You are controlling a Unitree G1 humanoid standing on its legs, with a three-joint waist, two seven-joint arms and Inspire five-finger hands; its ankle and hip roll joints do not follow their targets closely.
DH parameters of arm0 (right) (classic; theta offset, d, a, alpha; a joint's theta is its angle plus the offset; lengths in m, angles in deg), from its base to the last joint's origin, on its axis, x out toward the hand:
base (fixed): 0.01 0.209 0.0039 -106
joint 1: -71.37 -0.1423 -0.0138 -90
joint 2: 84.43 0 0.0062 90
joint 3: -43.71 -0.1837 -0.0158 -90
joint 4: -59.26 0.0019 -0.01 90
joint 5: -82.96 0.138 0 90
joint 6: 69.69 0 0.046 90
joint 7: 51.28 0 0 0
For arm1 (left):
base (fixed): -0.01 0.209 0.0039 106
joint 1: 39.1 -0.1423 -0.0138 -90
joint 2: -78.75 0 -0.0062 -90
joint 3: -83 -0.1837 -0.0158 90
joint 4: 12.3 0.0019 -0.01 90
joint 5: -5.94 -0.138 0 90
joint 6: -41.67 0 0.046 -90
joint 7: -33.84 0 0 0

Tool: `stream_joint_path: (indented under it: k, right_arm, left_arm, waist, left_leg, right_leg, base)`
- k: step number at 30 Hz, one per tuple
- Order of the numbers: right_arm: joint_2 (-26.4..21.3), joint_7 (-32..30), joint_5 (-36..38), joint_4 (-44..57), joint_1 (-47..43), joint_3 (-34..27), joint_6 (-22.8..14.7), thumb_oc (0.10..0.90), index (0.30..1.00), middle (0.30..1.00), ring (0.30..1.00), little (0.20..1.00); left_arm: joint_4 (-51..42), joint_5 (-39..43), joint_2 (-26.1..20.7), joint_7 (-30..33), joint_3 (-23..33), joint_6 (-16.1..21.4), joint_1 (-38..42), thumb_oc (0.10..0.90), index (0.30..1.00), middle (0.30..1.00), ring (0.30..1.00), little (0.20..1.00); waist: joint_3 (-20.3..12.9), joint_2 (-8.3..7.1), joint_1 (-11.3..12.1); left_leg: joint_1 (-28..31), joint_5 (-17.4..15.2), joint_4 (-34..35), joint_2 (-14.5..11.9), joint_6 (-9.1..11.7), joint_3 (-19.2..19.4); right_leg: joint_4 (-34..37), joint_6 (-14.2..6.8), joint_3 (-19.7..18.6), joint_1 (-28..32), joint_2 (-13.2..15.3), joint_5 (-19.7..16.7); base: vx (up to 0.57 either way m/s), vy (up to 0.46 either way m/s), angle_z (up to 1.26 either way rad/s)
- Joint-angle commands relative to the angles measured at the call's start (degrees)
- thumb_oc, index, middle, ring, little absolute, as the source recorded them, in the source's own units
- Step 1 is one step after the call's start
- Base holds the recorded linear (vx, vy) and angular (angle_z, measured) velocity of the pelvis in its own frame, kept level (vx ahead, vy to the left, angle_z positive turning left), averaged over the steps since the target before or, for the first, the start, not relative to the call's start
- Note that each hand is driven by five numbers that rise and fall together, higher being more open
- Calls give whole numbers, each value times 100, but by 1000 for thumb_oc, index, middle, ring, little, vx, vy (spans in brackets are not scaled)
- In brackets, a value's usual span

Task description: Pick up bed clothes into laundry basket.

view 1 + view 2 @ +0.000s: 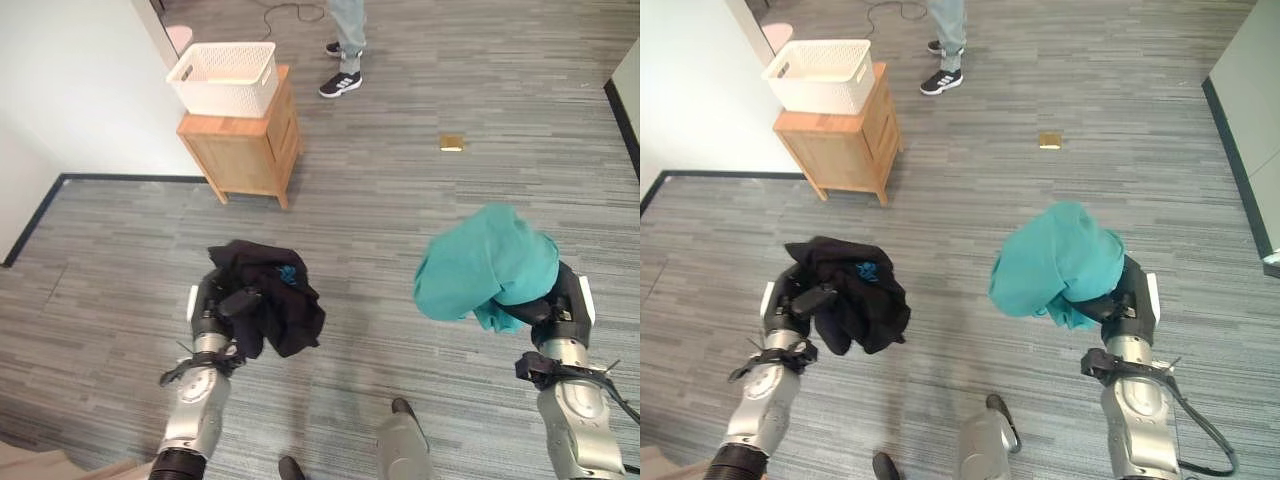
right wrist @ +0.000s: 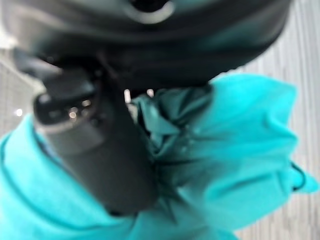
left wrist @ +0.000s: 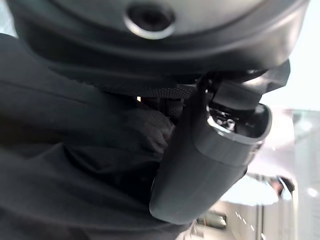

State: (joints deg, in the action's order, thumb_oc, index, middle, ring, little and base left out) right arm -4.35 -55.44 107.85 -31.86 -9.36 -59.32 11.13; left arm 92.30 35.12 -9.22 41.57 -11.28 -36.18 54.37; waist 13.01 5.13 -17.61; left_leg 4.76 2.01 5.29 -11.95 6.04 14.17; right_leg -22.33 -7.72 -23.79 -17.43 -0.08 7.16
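Observation:
A black garment (image 1: 272, 295) with a small blue patch hangs bunched from my left hand (image 1: 232, 302), whose fingers are curled into the cloth (image 3: 75, 165). My right hand (image 1: 545, 305) is closed on a teal garment (image 1: 487, 262), which bulges over and in front of it; the right wrist view shows the thumb (image 2: 100, 150) pressed into the teal cloth (image 2: 235, 160). Both hands are held up above the grey floor. The white laundry basket (image 1: 224, 78) stands on a small wooden cabinet (image 1: 245, 145) far ahead to the left.
A white wall (image 1: 70, 90) with a dark baseboard runs along the left, beside the cabinet. A person's legs and black shoes (image 1: 340, 82) stand beyond the basket. A small tan square (image 1: 451, 144) lies on the floor ahead. Grey plank floor lies between me and the cabinet.

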Motion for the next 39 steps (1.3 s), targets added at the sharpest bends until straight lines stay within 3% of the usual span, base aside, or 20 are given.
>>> stream_joint_path:
  k: [1, 2, 3, 4, 5, 6, 7, 9, 10, 11, 12, 13, 15, 16, 21, 29, 38, 39]
  right_arm:
    - [-95, 6, 294, 977, -273, -636, -819, 400, 300, 300, 300, 300]
    - [-140, 18, 359, 934, -237, -680, -846, 400, 300, 300, 300, 300]
    - [-223, 21, 386, 933, -262, -750, -870, 400, 300, 300, 300, 300]
    - [-223, 22, 387, 932, -264, -750, -870, 400, 300, 300, 300, 300]
    - [-324, 22, 492, 922, -311, -787, -905, 400, 300, 300, 300, 300]
    - [-462, -61, 569, 901, -399, -829, -969, 400, 300, 300, 300, 300]
    - [-470, -66, 570, 890, -408, -829, -974, 400, 300, 300, 300, 300]
    - [-616, -162, 578, 945, -411, -993, -1002, 400, 300, 300, 300, 300]
    - [-622, -163, 578, 953, -399, -1001, -999, 400, 300, 300, 300, 300]
    - [-658, -181, 559, 1008, -397, -1048, -1023, 400, 300, 300, 300, 300]
    - [-748, -203, 457, 1080, -506, -1008, -1102, 400, 300, 300, 300, 300]
    - [-766, -227, 381, 1113, -515, -954, -1054, 400, 300, 300, 300, 300]
    - [-767, -237, 370, 1122, -515, -952, -1044, 400, 300, 300, 300, 300]
    - [-680, -183, 363, 1199, -488, -925, -965, 400, 300, 300, 300, 300]
    - [-439, -228, 155, 1210, -577, -818, -948, 400, 300, 300, 300, 300]
    - [-209, -259, -11, 1097, -937, -366, -883, 400, 300, 300, 300, 300]
    - [-23, -150, -21, 955, -970, -14, -798, 400, 300, 300, 300, 300]
    - [807, 94, 947, 264, 517, -745, -765, 400, 300, 300, 300, 300]
  left_arm:
    - [-671, -83, -513, -133, 399, 660, 664, 400, 300, 300, 300, 300]
    - [-647, -32, -484, -168, 347, 685, 651, 400, 300, 300, 300, 300]
    - [-657, 117, -434, -240, 334, 701, 657, 400, 300, 300, 300, 300]
    - [-656, 118, -435, -241, 334, 702, 659, 400, 300, 300, 300, 300]
    - [-716, 284, -350, -286, 340, 700, 650, 400, 300, 300, 300, 300]
    - [-746, 417, -277, -289, 338, 742, 673, 400, 300, 300, 300, 300]
    - [-746, 416, -273, -285, 336, 743, 678, 400, 300, 300, 300, 300]
    - [-743, 400, -220, -232, 284, 722, 699, 400, 300, 300, 300, 300]
    - [-740, 403, -211, -235, 279, 723, 698, 400, 300, 300, 300, 300]
    - [-667, 444, -169, -266, 219, 726, 721, 400, 300, 300, 300, 300]
    - [-640, 339, -195, -194, 90, 758, 759, 400, 300, 300, 300, 300]
    - [-657, 288, -199, -135, 65, 739, 756, 400, 300, 300, 300, 300]
    - [-666, 279, -193, -124, 65, 733, 752, 400, 300, 300, 300, 300]
    - [-616, 315, -203, -213, -9, 694, 895, 400, 300, 300, 300, 300]
    - [-608, 238, -386, -196, 1, 703, 1007, 400, 300, 300, 300, 300]
    - [-721, 191, -594, -57, 285, 744, 825, 400, 300, 300, 300, 300]
    - [-798, 95, -663, 146, 458, 841, 869, 400, 300, 300, 300, 300]
    - [-678, -22, -773, -767, -151, 128, 310, 400, 300, 300, 300, 300]
  waist:
    - [-455, -481, -107]
    - [-434, -466, -126]
    - [-391, -505, -40]
    - [-401, -501, -48]
    - [-344, -586, 21]
    - [-320, -707, 122]
    - [-317, -708, 106]
    - [-351, -693, 39]
    - [-361, -691, 58]
    - [-399, -634, 49]
    - [-409, -506, 95]
    - [-384, -446, 101]
    - [-385, -441, 64]
    - [-436, -326, -62]
    - [-537, -336, -16]
    - [-587, -557, 293]
    - [-615, -728, 428]
    - [-277, -590, 117]
  left_leg:
    - [510, -964, -1151, 692, -53, 322]
    - [361, -654, -1636, 509, 22, 192]
    - [-23, -208, -2375, 302, 158, -6]
    - [-48, -208, -2390, 298, 161, -17]
    - [-281, -25, -3043, 303, 163, -219]
    - [-690, 69, -3424, 502, 141, -589]
    - [-703, 69, -3437, 513, 138, -605]
    - [-911, 84, -2553, 86, 125, -148]
    - [-860, 109, -2474, 99, 128, -120]
    - [-721, 158, -1820, 23, 150, 41]
    - [-648, 138, -1165, 75, 163, -174]
    - [-564, 206, -1029, 152, 230, -369]
    - [-558, 226, -996, 160, 234, -405]
    - [-359, -58, -619, 292, 163, -267]
    - [-151, -238, -158, 651, -38, -53]
    - [-118, -439, -50, 957, -269, 243]
    - [-64, -554, -29, 1091, -349, 400]
    - [-2, -644, -1031, 879, -385, -579]
  right_leg:
    - [1894, -140, 736, 628, 357, -997]
    - [1903, -22, 547, 812, 173, -943]
    - [1859, 151, 630, 929, 138, -911]
    - [1860, 154, 638, 915, 137, -916]
    - [1841, 272, 619, 1081, 116, -886]
    - [1939, 450, 535, 1281, 147, -864]
    - [1953, 449, 549, 1289, 162, -863]
    - [2016, 415, 595, 1461, 311, -757]
    - [2022, 419, 581, 1467, 318, -754]
    - [2078, 380, 587, 1490, 360, -691]
    - [2077, 306, 647, 1448, 400, -621]
    - [2059, 271, 706, 1400, 411, -555]
    - [2044, 273, 743, 1404, 415, -535]
    - [2077, 214, 685, 1325, 461, -592]
    - [2376, -58, 580, 1296, 718, -834]
    - [2569, -454, 328, 1005, 934, -1218]
    - [2673, -605, 267, 856, 1023, -1442]
    - [369, -34, 772, 666, 300, -532]
  base:
    - [119, -409, 17]
    - [99, -462, 39]
    - [79, -322, 49]
    - [103, -306, 46]
    - [123, -260, 13]
    - [123, -255, 14]
    - [139, -166, 12]
    - [135, -5, -4]
    - [107, 92, 44]
    - [140, 138, 48]
    - [118, 178, 26]
    - [67, 115, -21]
    - [32, 80, -13]
    - [69, 133, 4]
    - [53, 176, -6]
    - [-16, 126, -19]
    - [-4, 70, -14]
    - [45, -54, -8]
